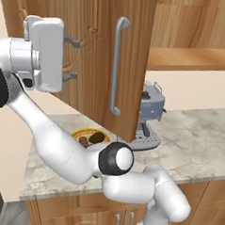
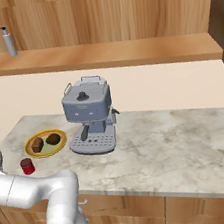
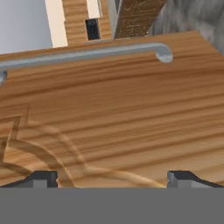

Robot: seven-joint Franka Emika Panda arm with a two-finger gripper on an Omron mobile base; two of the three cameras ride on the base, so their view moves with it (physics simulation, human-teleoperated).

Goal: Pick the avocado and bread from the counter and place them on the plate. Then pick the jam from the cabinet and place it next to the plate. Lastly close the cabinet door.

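Cabinet door (image 1: pixel 97 52) ajar, handle (image 1: pixel 118 66) vertical – end effector (image 1: pixel 72 58) spread wide, empty, facing its panel.

base views share plate (image 1: pixel 81 132) | hand view near cabinet door (image 3: pixel 122 113)

From my left base camera the cabinet door (image 1: pixel 105 62) hides part of the coffee machine (image 1: pixel 149 117); my arm covers the plate's (image 1: pixel 81 132) near edge.
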